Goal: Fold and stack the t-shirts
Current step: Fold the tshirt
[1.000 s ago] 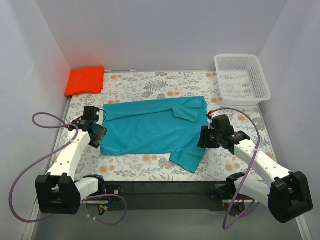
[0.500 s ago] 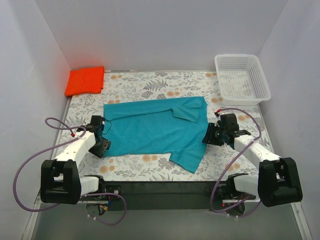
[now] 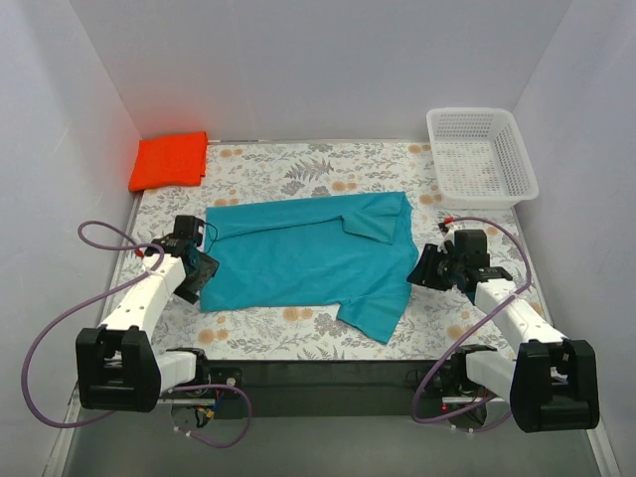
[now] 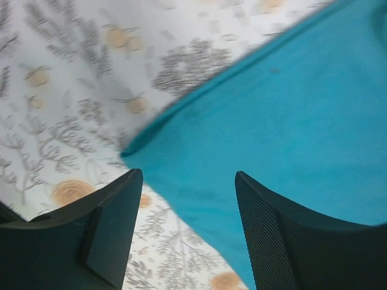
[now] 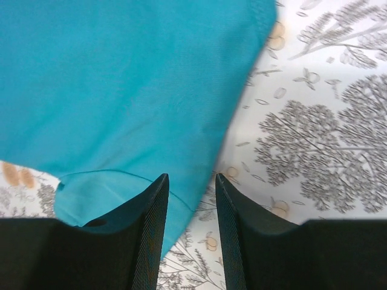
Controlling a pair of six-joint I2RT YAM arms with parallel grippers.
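1. Top view: compared with a second ago, both arms have moved only a little. The right gripper [image 3: 425, 270] has slid a bit off to the right of the shirt's edge, while the left gripper [image 3: 202, 276] is about where it was, at the left edge.
2. Also top view: the teal blue soft cloth t-shirt [image 3: 308, 258] lies spread mid-table on the floral-print tabletop [image 3: 298, 169], one sleeve flopped over on the right and a corner hanging toward the near edge. The bright orange-red cloth t-shirt [image 3: 169, 161] is already a neat folded square in the far left corner. The white plastic mesh basket [image 3: 481, 112] sits far right.
3. Left wrist view: the left gripper [image 4: 187, 178] has its jaws wide apart, hovering over the corner of the teal blue t-shirt [image 4: 290, 121]. Nothing is pinched. The fabric looks smooth and matte with a thin hem.
4. Right wrist view: the right gripper [image 5: 191, 178] has its jaws only slightly parted above the shirt's [image 5: 121, 78] edge, and I don't see cloth caught between them.
5. My read is that they're lining up to grab for the teal fold. Next up, each gripper needs to drop and pinch its edge cleanly before lifting together.
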